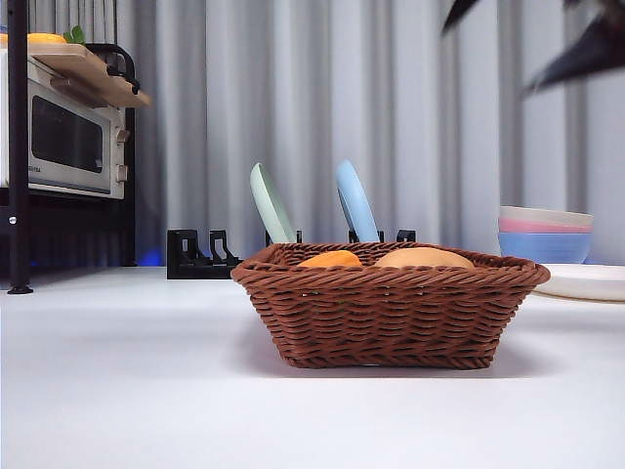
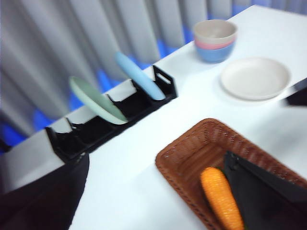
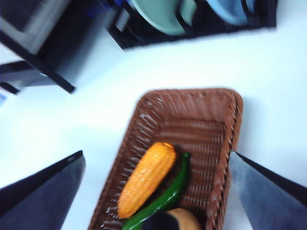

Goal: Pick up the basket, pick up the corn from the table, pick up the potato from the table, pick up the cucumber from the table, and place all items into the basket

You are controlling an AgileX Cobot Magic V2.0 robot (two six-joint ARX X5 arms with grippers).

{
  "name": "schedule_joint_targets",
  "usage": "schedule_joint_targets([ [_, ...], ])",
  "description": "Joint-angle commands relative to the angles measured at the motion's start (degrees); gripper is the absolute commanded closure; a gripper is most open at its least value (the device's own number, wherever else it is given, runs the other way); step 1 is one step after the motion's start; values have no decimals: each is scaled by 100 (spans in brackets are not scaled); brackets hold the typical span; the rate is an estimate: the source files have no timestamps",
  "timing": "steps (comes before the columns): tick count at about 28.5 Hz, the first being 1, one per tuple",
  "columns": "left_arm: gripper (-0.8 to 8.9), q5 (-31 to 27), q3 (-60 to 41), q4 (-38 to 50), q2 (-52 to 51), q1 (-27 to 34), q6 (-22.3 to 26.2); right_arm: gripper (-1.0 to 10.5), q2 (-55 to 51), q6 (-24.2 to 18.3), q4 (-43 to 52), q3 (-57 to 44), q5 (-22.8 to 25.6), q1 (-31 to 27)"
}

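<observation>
Front view: basket [image 1: 391,313] before plate rack [image 1: 200,256], bowls [image 1: 545,234] right.

The table [image 1: 127,381] lies bare in front of the basket [image 1: 391,318] and to its left, giving open room there. Behind the basket a black rack [image 1: 200,256] holds 2 upright plates, 1 green [image 1: 270,205] and 1 blue [image 1: 355,202], blocking a low pass from the rear. To its right sit stacked bowls [image 1: 545,234] and a white plate [image 1: 586,281]. Above the basket, both grippers [image 3: 158,191] hang, jaws spread wide; corn [image 3: 146,178], cucumber [image 3: 165,199] and potato [image 1: 423,258] fill 1 end, the rest stays free.
</observation>
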Motion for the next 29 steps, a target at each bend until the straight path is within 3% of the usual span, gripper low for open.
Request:
schedule_joint_targets([
  [1,480,-42,2,11,-7,7,299,498,-476,-334,-269,17,42,9],
  [5,817,120,-9,-144,-7,7,407,870,-1067,-800,-852,15,741,17],
  [6,819,192,-15,-227,-7,7,407,975,-1224,-916,-1005,15,955,17],
  [13,822,339,-866,57,-411,2,391,957,-2199,-1200,-1322,-96,1646,20],
  [24,822,363,-4339,2243,-2284,-101,170,957,-4402,-1279,-1281,-1582,1648,20],
  [27,822,472,-4677,2129,-2568,-160,13,946,-4562,-1246,-1305,-1751,1834,17],
  [29,819,472,-4675,1908,-2588,-157,-131,945,-4509,-968,-1300,-1749,2186,20],
])
